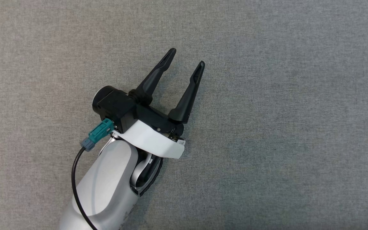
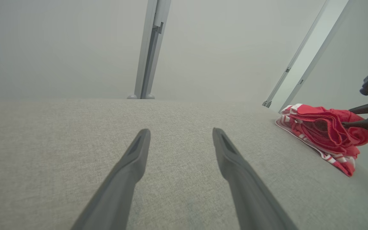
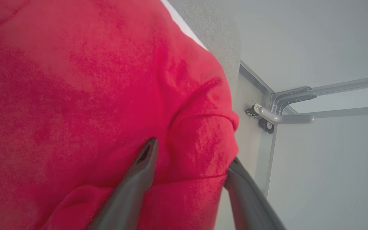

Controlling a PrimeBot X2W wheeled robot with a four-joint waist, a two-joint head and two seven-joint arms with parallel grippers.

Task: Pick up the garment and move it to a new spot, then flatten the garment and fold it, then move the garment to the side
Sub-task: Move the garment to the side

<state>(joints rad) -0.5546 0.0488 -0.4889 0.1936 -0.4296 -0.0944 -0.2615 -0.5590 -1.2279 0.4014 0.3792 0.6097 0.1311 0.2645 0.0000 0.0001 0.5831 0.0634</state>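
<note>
Garment: a red garment [image 2: 324,127] with red-and-white striped trim lies in a loose, layered bundle at the edge of the grey bench [image 1: 299,95], on the right hand's side and well apart from the left hand.
Right hand: the right hand [image 3: 193,150] is at the bundle with its fingers spread. A rounded fold of red cloth bulges between them and nothing looks pinched, so I read it as open, not gripping.
Left hand: the left hand [image 1: 186,57] hangs over bare bench, fingers wide apart, with nothing between them.
Stage: judging by where the bundle lies, the last step, setting it aside, looks close to done. What remains is for the right hand to come away clean.
Risk, snagging: the fold sits right between the right fingers and seems to touch them. Pulling back along the cloth could catch a layer and drag the bundle open.
Risk, edge: the bundle lies beside the bench edge, with a metal frame [image 3: 286,110] and open space past it. A tug that way could carry part of it over, and the hanging weight could pull the rest after it.
Risk, loose layers: the upper layers look puffed, not pressed flat, so they may slump or unfold by themselves.
Safer way out: lift straight off the cloth before moving sideways.
</note>
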